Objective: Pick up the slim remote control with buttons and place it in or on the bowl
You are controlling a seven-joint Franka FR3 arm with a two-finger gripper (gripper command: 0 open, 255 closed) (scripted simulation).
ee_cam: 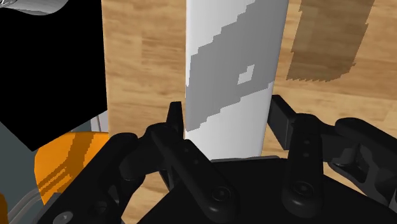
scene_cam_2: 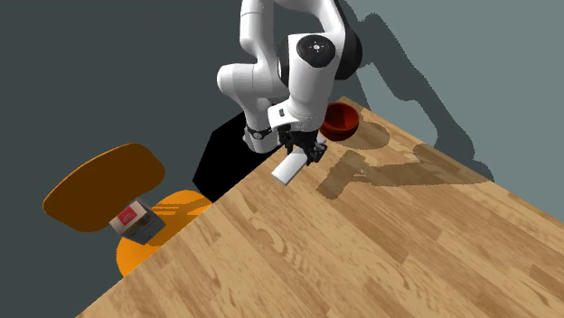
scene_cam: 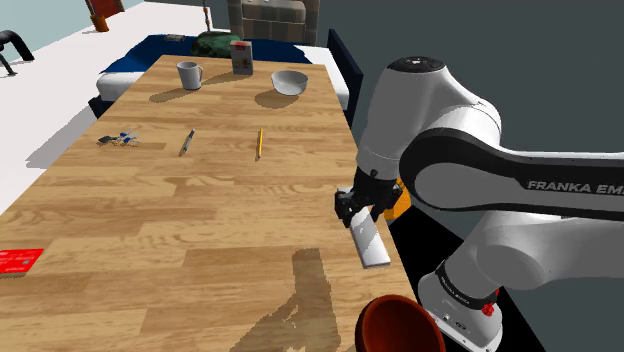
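**Item 1, remote** (scene_cam: pixel 372 245) (scene_cam_2: pixel 289 168) (ee_cam: pixel 232 57): a slim, plain white slab at the edge of the wooden table (scene_cam: pixel 200 220) nearest the stand, lying lengthwise along that edge. You cannot tell whether it rests on the wood or is lifted off it.

**Item 2, gripper** (scene_cam: pixel 352 208) (scene_cam_2: pixel 312 154) (ee_cam: pixel 226 108): around the remote's middle. In your wrist view the black fingers (ee_cam: pixel 283 118) press the slab's two long sides, pinching it.

**Item 3, red bowl** (scene_cam: pixel 400 322) (scene_cam_2: pixel 341 120): at the table corner by the stand, near the remote but apart from it.

**Item 4, white bowl** (scene_cam: pixel 290 82): at the table's far end, with a mug (scene_cam: pixel 190 74) and a can (scene_cam: pixel 241 57) nearby.

**Item 5, sundries:** a pencil (scene_cam: pixel 259 143), keys (scene_cam: pixel 118 139) and a red card (scene_cam: pixel 18 260), all well apart from the remote.
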